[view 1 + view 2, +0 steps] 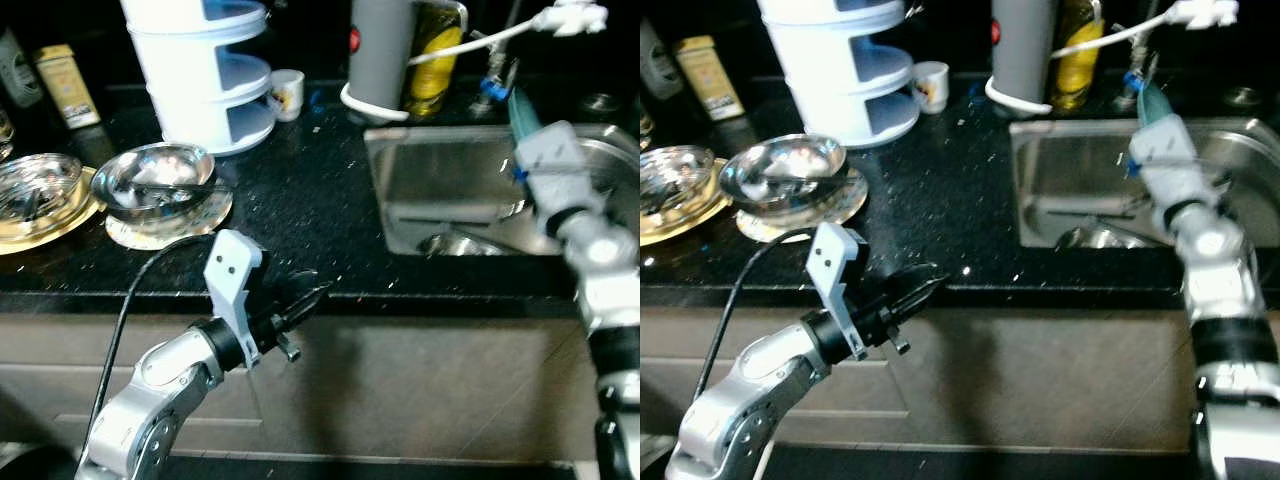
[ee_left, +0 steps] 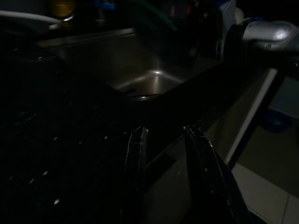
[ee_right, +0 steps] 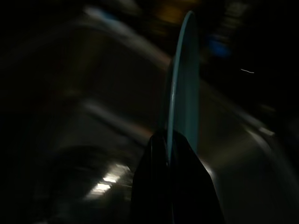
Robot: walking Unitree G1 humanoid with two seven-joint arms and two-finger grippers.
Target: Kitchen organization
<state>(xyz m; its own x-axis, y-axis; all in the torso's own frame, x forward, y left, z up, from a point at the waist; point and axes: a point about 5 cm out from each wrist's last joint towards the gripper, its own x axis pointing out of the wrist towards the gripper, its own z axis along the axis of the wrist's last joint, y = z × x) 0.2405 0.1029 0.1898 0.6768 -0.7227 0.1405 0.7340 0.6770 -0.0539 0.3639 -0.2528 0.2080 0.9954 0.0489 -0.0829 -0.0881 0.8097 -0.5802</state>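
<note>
Left eye view | my left gripper [image 1: 310, 295] hangs empty at the black counter [image 1: 300, 200] edge, fingers slightly apart | steel bowl [image 1: 155, 180] well clear | my right gripper [image 3: 169, 144] pinches a teal plate [image 3: 184, 84] edge-on over the sink [image 1: 440, 190] | risk: thin rim grip may slip, dropping the plate onto steel.

The head views were dim but readable, with white glare on the steel bowl [image 1: 160, 178] at nine o'clock and on the sink [image 1: 455, 190] wall at two o'clock. The right arm looked smeared by motion. The left wrist view was very dark, one highlight on the sink floor. The right wrist view was dark and heavily blurred.
</note>
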